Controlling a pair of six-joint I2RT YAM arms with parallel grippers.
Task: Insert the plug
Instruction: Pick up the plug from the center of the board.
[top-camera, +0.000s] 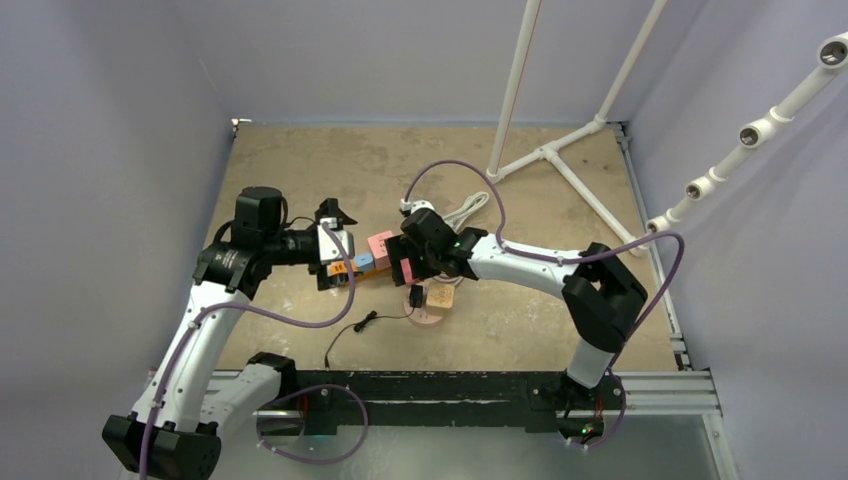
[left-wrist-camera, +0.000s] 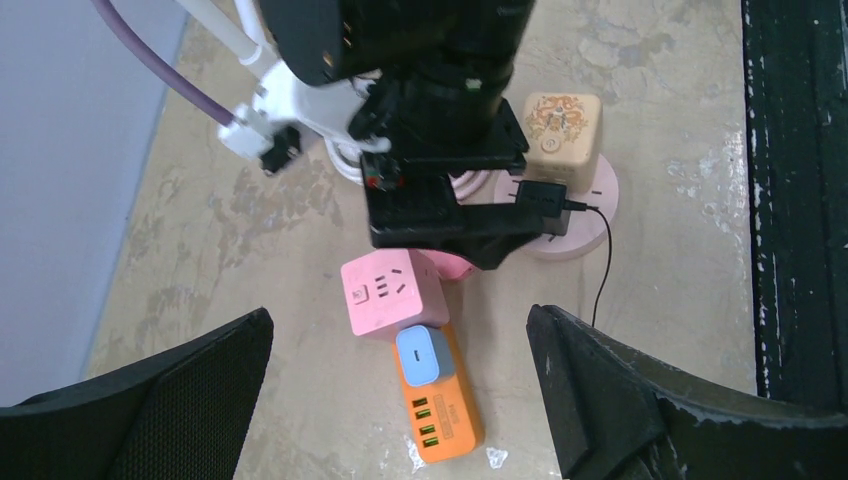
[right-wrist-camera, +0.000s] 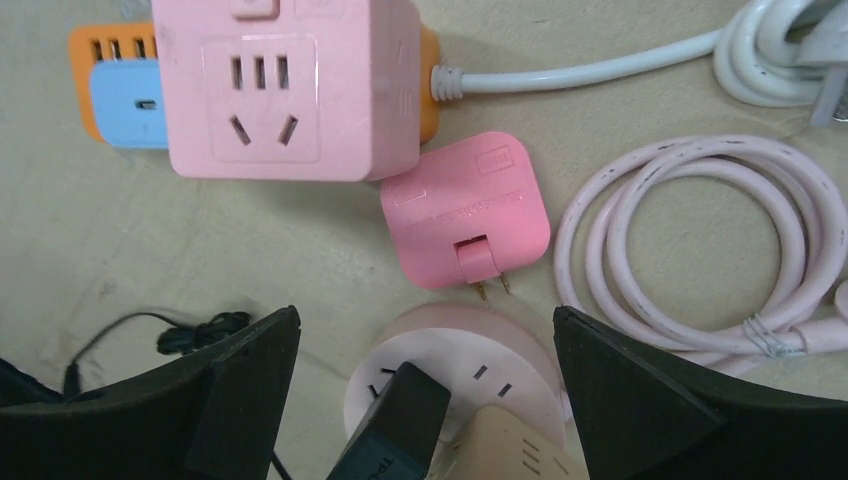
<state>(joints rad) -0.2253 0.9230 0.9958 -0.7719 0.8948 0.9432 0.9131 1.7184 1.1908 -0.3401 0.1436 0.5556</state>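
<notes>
Pale walls hem the sandy table (top-camera: 300, 170) on three sides, and the clutter sits mid-table, between the two arms. Right gripper (right-wrist-camera: 425, 312) hangs with its fingers spread wide and nothing between them. The plug (right-wrist-camera: 465, 205) lies flat just ahead of its tips, prongs pointing back toward it. Beyond the plug, just beside its far corner, stands the cube socket (right-wrist-camera: 285, 85); the cord coil (right-wrist-camera: 690, 250) crowds its right edge. Bare table lies to its left. The round socket (right-wrist-camera: 470, 380) sits directly under the fingers. Left gripper (left-wrist-camera: 400, 312) is also wide open and empty, above the orange strip (left-wrist-camera: 450, 410).
</notes>
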